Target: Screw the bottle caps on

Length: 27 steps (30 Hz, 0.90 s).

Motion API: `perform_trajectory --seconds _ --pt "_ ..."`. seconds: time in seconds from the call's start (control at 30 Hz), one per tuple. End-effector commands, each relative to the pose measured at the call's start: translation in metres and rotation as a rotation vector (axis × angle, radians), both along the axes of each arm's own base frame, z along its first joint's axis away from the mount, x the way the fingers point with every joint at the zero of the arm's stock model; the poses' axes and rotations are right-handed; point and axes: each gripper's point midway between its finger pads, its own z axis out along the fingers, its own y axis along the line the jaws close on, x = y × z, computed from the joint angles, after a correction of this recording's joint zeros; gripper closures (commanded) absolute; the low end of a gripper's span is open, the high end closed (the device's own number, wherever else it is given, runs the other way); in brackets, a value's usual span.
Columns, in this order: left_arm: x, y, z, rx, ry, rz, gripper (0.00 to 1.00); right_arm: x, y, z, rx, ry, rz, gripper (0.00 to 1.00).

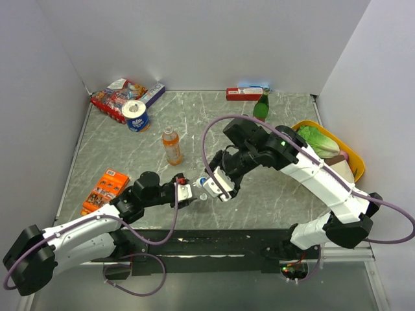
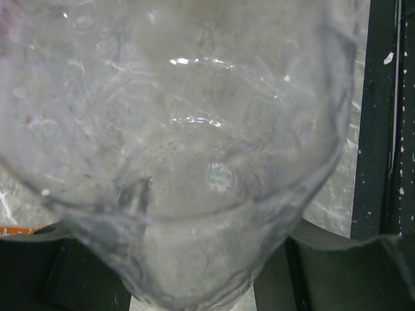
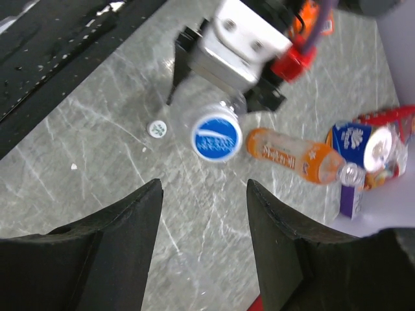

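My left gripper [image 1: 192, 192] is shut on a clear, empty-looking bottle [image 2: 194, 162] that fills the left wrist view. A blue cap [image 3: 216, 137] sits on that bottle's neck, also seen from the top [image 1: 202, 182]. A small white cap [image 3: 157, 129] lies on the table beside it. The orange drink bottle [image 1: 172, 146] stands uncapped further back and also shows in the right wrist view [image 3: 292, 153]. My right gripper [image 3: 202, 194] is open and empty, just above and beside the blue cap [image 1: 217, 182].
A blue-and-white roll [image 1: 136, 115] and snack packs [image 1: 115, 97] sit at the back left. An orange box [image 1: 105, 190] lies at the left. A green bottle [image 1: 261, 105] and a red box [image 1: 244, 94] stand at the back. A yellow basket [image 1: 358, 162] is at the right.
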Motion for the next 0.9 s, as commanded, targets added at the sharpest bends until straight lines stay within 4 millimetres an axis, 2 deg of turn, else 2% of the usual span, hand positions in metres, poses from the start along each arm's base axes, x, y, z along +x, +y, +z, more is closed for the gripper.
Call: perform_trajectory --seconds 0.0,0.27,0.57,0.67,0.77,0.87 --pt "0.006 -0.012 0.026 -0.031 -0.052 -0.039 0.99 -0.027 -0.011 -0.005 -0.034 0.034 0.119 0.38" --pt "0.006 -0.017 0.023 -0.005 -0.044 -0.071 0.99 -0.02 0.01 0.001 0.044 -0.012 0.112 0.37" --pt "0.008 -0.021 0.024 0.01 -0.044 -0.089 0.99 -0.019 0.016 0.003 0.048 -0.009 0.136 0.42" --pt "0.008 -0.022 0.026 0.008 -0.049 -0.092 0.99 -0.02 0.017 0.002 0.046 0.001 0.139 0.47" --pt "0.011 -0.022 0.028 0.007 -0.06 -0.078 0.99 -0.018 0.018 0.002 0.033 0.01 0.13 0.6" --pt "0.017 -0.021 0.032 -0.005 -0.072 -0.039 0.99 -0.012 0.021 -0.002 0.016 0.041 0.073 0.67"
